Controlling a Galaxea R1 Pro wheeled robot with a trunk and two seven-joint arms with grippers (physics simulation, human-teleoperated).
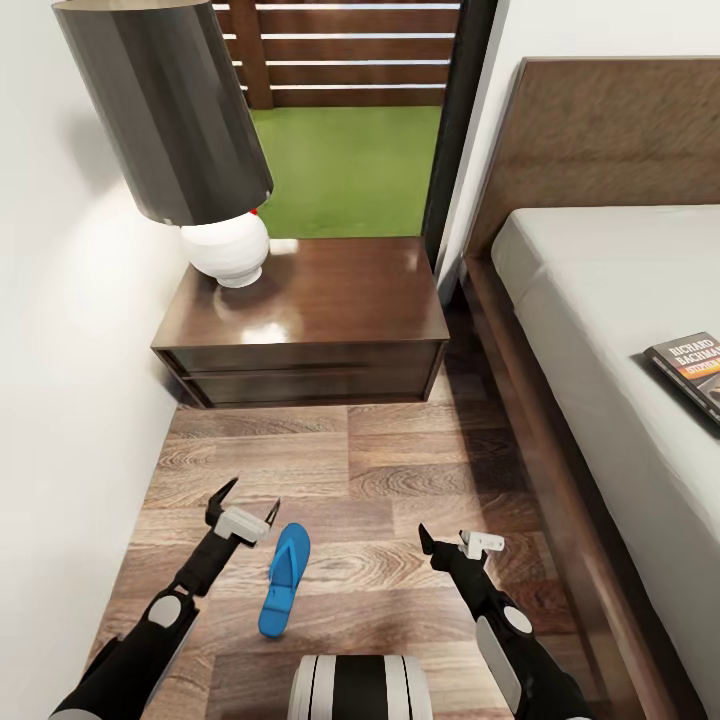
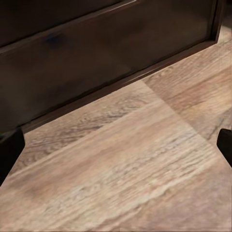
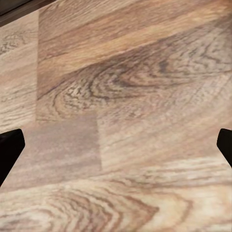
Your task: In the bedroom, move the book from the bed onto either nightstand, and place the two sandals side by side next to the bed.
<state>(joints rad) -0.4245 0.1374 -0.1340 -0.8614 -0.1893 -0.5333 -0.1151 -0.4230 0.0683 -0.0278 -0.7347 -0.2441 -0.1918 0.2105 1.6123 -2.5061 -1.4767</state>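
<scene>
Currently facing the corner beside the bed [image 1: 600, 290], whose frame and pale mattress run along 1 to 4 o'clock of the head view. Nightstand [image 1: 310, 300] at 12 o'clock, a shaded lamp [image 1: 185, 130] on its left part, the rest of the top bare. Wood floor [image 1: 390, 470] between nightstand, wall and bed frame is a narrow open strip. Book [image 1: 695, 370] lies on the mattress near its edge, at 3 o'clock, cut by the frame border. One blue sandal [image 1: 283, 580] lies flat on the floor at 6 o'clock, between the arms.

Left gripper [image 1: 243, 510] spread, empty, just beside the sandal's toe end. Right gripper [image 1: 455, 545] spread, empty, over bare planks.

Risks, judged: a book reach to 3 o'clock could clip the bed frame; placing could knock the lamp; base motion could shove the sandal.
</scene>
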